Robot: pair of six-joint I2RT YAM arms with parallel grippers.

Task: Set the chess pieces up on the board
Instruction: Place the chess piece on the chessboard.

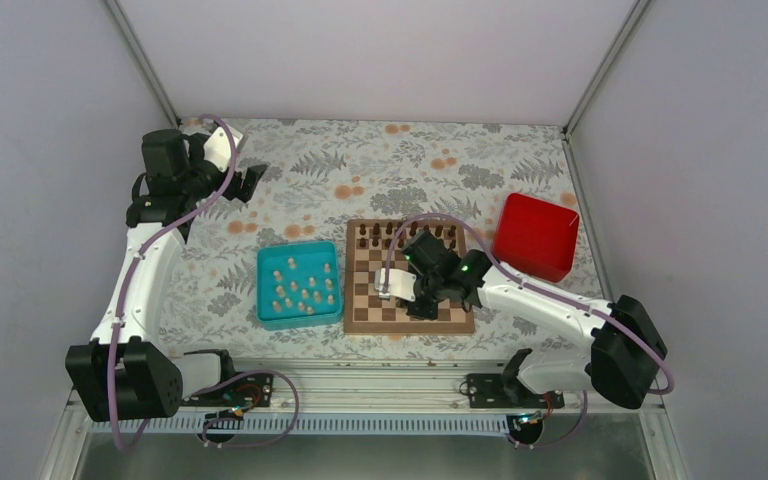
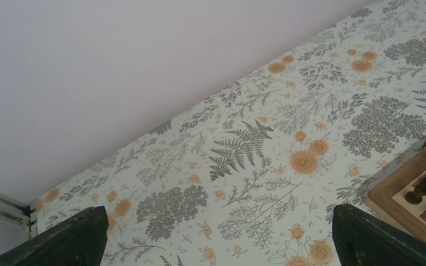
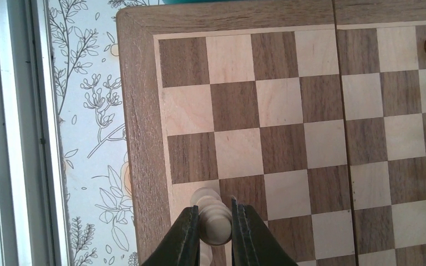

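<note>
- Tabletop [image 1: 400, 165]: covered with a floral-print sheet and carries everything listed below. No readable writing on it.
- Board [image 1: 365, 300]: chequered wood with a brown border, lying flat at centre, close to the near edge, probably so both arms can reach it. No brand or label shows.
- Red box [image 1: 535, 237]: sits just right of the board's far corner. It is unmarked, and I cannot tell what it holds.
- Teal tray [image 1: 260, 290]: sits just left of the board and serves as the stock bin.
- Left hand [image 2: 217, 210]: spread wide and holding nothing, parked far left over bare tabletop, seemingly out of the way.
- Right hand [image 3: 215, 206]: narrowed onto one pale piece [image 3: 213, 219], gripping its sides, over the board's near row just beside the border. This looks like the placing step; whether the base touches the wood cannot be told.
- Dark chess pieces [image 1: 390, 232]: lined up along the board's far rows.
- Pale chess pieces [image 1: 300, 290]: stand scattered inside the tray. By my judgement about half of the setting-up is not yet done.
</note>
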